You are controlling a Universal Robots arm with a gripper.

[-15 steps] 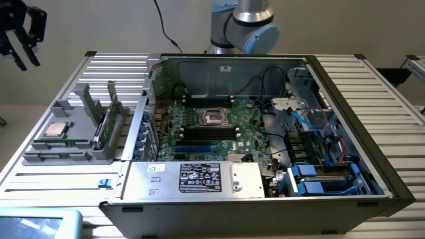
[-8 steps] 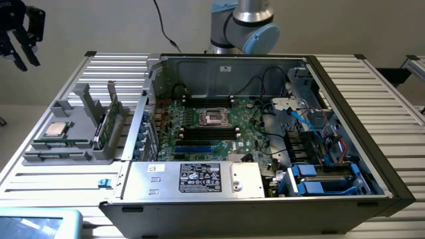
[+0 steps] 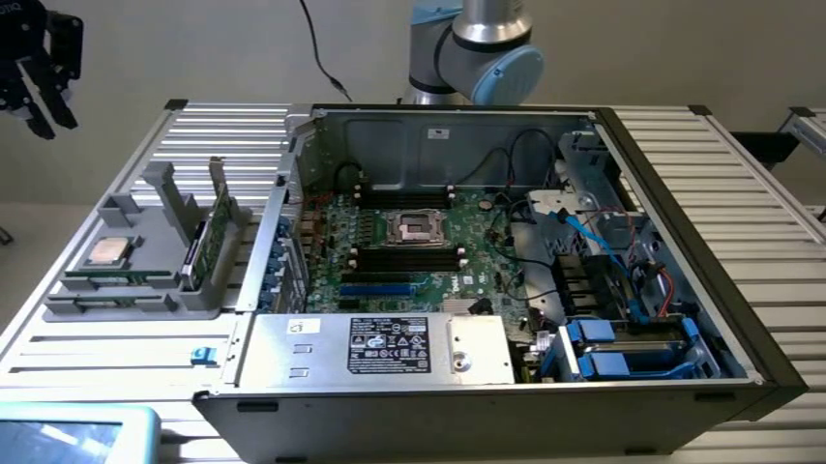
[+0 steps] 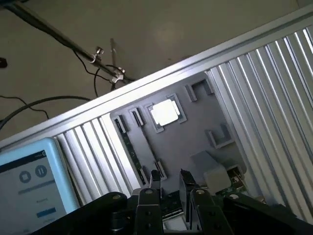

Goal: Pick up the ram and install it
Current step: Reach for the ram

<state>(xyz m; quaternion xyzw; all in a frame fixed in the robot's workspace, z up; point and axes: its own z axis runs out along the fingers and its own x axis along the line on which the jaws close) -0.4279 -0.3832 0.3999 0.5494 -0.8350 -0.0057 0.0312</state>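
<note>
Ram (image 3: 116,278) parked in the grey holder (image 3: 123,307), with the gripper (image 3: 42,116) well apart from it.
In the exterior view the stick lies along the holder's near edge, at 6 o'clock of the silver processor (image 3: 108,251), its long axis running 9 to 3. The gripper hangs at about 11 o'clock from it, fingers spread and holding nothing. The opened computer case (image 3: 427,145) sits at the holder's 3 o'clock.
</note>
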